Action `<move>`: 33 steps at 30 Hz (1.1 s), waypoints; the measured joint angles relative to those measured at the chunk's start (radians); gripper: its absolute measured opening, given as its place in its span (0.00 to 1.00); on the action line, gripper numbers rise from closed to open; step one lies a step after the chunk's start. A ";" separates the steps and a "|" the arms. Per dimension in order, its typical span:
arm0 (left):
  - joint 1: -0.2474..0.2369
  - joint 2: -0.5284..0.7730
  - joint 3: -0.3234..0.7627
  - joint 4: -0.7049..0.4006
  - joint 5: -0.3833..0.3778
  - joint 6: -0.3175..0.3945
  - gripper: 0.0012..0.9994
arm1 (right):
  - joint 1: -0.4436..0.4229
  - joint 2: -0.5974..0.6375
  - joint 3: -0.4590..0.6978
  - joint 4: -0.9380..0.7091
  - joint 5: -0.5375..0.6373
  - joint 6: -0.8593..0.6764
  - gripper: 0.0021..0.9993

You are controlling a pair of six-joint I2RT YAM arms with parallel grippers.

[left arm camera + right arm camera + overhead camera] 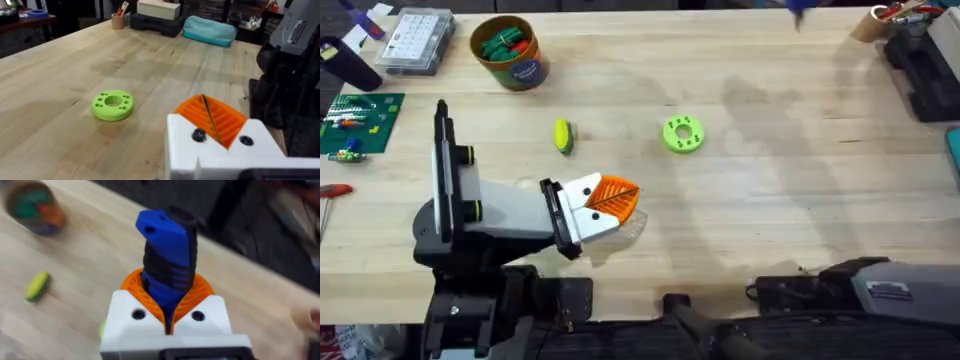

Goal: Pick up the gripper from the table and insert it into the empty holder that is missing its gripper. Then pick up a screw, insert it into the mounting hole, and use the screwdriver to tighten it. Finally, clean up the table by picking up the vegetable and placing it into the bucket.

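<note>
Right gripper (pixel 169 317) clamps the blue screwdriver (pixel 167 245) by its body, probably for the tightening step. Left gripper (pixel 210 112) is pinched closed on nothing, near the green ring (pixel 113 104). Orange finger (pixel 614 197) looks seated on the holder (pixel 505 215). Vegetable (pixel 562 136) lies on the surface (pixel 770 200), bucket (pixel 510 52) close behind it.

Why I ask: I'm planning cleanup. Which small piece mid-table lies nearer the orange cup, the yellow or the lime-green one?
The yellow vegetable with the green end; the holed lime-green ring lies farther from the bucket.
</note>
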 joint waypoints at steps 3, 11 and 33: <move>0.000 0.000 0.000 0.000 0.000 0.000 0.00 | 0.032 -0.036 0.006 0.074 -0.063 0.024 0.02; 0.000 0.000 0.000 0.000 -0.003 0.000 0.00 | 0.149 -0.287 -0.168 0.246 -0.093 0.127 0.01; 0.000 0.000 0.000 0.000 -0.003 0.000 0.00 | 0.159 -0.257 -0.880 1.622 -0.418 0.495 0.01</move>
